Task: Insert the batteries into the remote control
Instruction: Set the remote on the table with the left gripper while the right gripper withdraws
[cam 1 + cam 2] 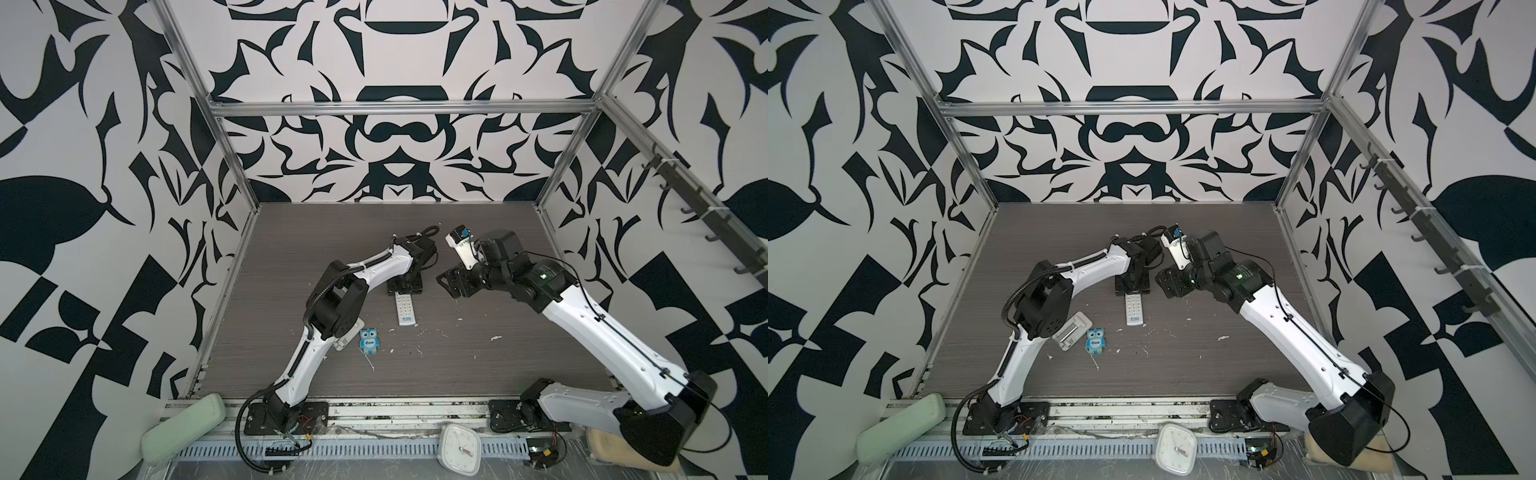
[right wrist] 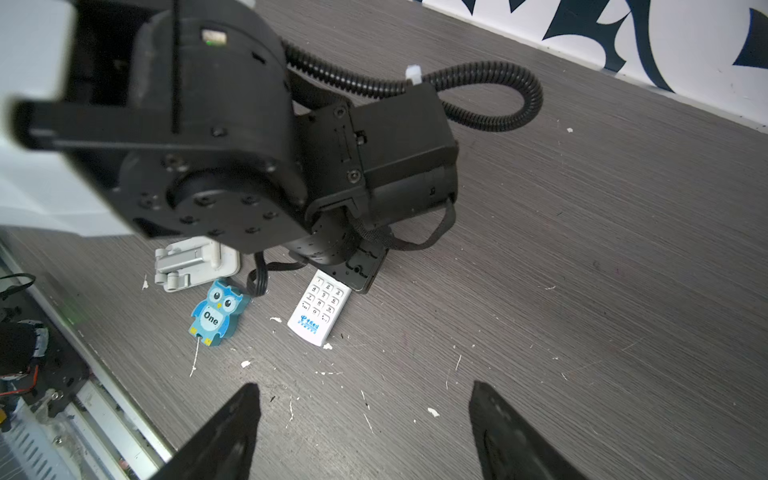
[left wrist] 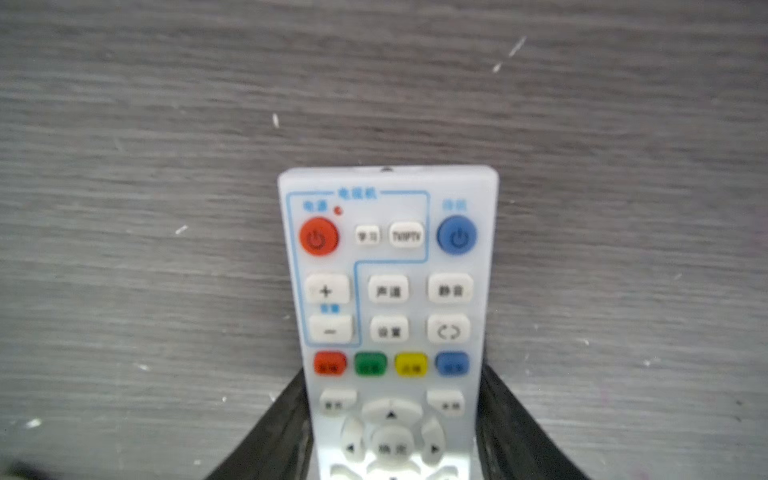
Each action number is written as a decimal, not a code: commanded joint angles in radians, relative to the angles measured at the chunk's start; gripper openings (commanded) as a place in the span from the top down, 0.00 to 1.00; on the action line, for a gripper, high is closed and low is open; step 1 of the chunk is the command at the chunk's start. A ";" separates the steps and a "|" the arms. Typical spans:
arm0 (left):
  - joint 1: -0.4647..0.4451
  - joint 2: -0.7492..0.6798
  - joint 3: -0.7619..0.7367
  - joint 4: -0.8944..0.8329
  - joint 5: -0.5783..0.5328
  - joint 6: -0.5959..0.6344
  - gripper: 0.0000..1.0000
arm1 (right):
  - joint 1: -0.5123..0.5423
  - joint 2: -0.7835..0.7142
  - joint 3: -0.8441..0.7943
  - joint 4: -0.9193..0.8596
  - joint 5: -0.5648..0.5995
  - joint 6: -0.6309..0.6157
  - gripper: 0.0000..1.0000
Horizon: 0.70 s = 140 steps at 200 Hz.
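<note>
Remote [image 1: 405, 309]: flat on bench [image 1: 457, 374], btn side up, about mid-bench. Blue-logo end points to the near edge, far end hidden under L hand in both top views.
L hand [image 3: 395, 370]: down over remote's far half, one dark finger each side. Fingers [image 3: 286, 419] sit tight along the long edges by the coloured btn row and nav pad. Can't tell if they're clamping or just off the sides.
Remote, L wrist view: end w/ red + blue power btns sticks out past the fingertips, lying on the bench.
R hand [image 2: 363, 386]: above bench, just right of L hand, fingers wide apart, nothing btwn them, touching nothing.
Remote, R wrist view: number pad + logo end show beyond L hand.
Owl [image 1: 369, 340]: small blue figure marked "One", near remote's logo end, apart from it.
Tray [image 1: 1072, 331]: grey-white, just beside owl, partly under L arm.
Bench surface: dark wood grain, white flecks [image 2: 433, 411] scattered.
Clock [image 1: 460, 448]: white, on front rail, off the bench.
</note>
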<state>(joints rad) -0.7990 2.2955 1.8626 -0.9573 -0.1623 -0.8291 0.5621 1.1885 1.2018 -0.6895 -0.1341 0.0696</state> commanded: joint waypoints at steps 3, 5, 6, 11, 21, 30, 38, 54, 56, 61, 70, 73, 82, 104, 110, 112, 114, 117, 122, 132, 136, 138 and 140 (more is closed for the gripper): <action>-0.012 0.036 -0.063 -0.027 0.035 -0.019 0.39 | -0.009 -0.001 0.016 0.032 0.003 -0.011 0.18; -0.012 0.035 -0.063 -0.026 0.035 -0.019 0.39 | -0.009 -0.001 0.016 0.033 0.003 -0.010 0.18; -0.012 0.034 -0.063 -0.026 0.035 -0.019 0.39 | -0.009 -0.001 0.016 0.032 0.002 -0.011 0.18; -0.012 0.029 -0.062 -0.026 0.035 -0.019 0.39 | -0.010 -0.001 0.015 0.034 0.003 -0.011 0.18; -0.012 0.018 -0.059 -0.027 0.038 -0.019 0.38 | -0.011 -0.001 0.016 0.035 0.006 -0.011 0.18; -0.012 0.004 -0.057 -0.026 0.037 -0.019 0.36 | -0.013 -0.001 0.017 0.032 0.008 -0.011 0.18; -0.012 -0.013 -0.056 -0.025 0.035 -0.019 0.32 | -0.015 -0.003 0.018 0.032 0.013 -0.011 0.17; -0.012 -0.059 -0.068 -0.014 0.038 -0.018 0.17 | -0.015 -0.009 0.016 0.028 0.027 -0.003 0.13; -0.013 -0.066 -0.071 -0.012 0.039 -0.018 0.11 | -0.015 -0.010 0.015 0.027 0.027 -0.002 0.12; -0.012 -0.087 -0.077 -0.004 0.040 -0.018 0.01 | -0.016 -0.015 0.010 0.027 0.033 0.000 0.10; -0.014 -0.130 -0.096 0.007 0.036 -0.021 0.01 | -0.016 -0.028 -0.005 0.028 0.050 0.007 0.04; -0.015 -0.146 -0.104 0.011 0.033 -0.023 0.01 | -0.016 -0.034 -0.012 0.028 0.058 0.010 0.02; -0.016 -0.198 -0.131 0.024 0.026 -0.025 0.01 | -0.018 -0.050 -0.035 0.028 0.085 0.021 0.00; -0.016 -0.350 -0.223 0.045 -0.009 -0.030 0.01 | -0.028 -0.098 -0.097 0.024 0.177 0.078 0.00; -0.016 -0.397 -0.253 0.048 -0.022 -0.031 0.01 | -0.035 -0.117 -0.122 0.026 0.197 0.097 0.00; -0.016 -0.415 -0.265 0.049 -0.028 -0.031 0.01 | -0.037 -0.120 -0.126 0.027 0.198 0.098 0.00; -0.016 -0.431 -0.275 0.052 -0.032 -0.031 0.01 | -0.039 -0.126 -0.133 0.032 0.200 0.102 0.00; -0.016 -0.458 -0.294 0.055 -0.040 -0.030 0.01 | -0.045 -0.136 -0.146 0.040 0.204 0.105 0.00; -0.016 -0.504 -0.325 0.064 -0.055 -0.026 0.01 | -0.051 -0.146 -0.160 0.050 0.210 0.111 0.00; -0.016 -0.607 -0.405 0.099 -0.086 -0.013 0.01 | -0.061 -0.164 -0.188 0.070 0.225 0.117 0.00; -0.016 -0.650 -0.439 0.117 -0.098 -0.007 0.01 | -0.065 -0.169 -0.199 0.075 0.233 0.120 0.00; -0.015 -0.671 -0.456 0.125 -0.103 -0.006 0.01 | -0.068 -0.172 -0.203 0.079 0.237 0.122 0.01; -0.015 -0.693 -0.473 0.134 -0.108 -0.002 0.01 | -0.070 -0.173 -0.207 0.084 0.239 0.124 0.00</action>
<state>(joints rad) -0.8120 1.8095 1.5238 -0.8631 -0.1806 -0.8463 0.5156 1.0607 1.0374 -0.6685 0.0181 0.1417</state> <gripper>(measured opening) 0.992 0.995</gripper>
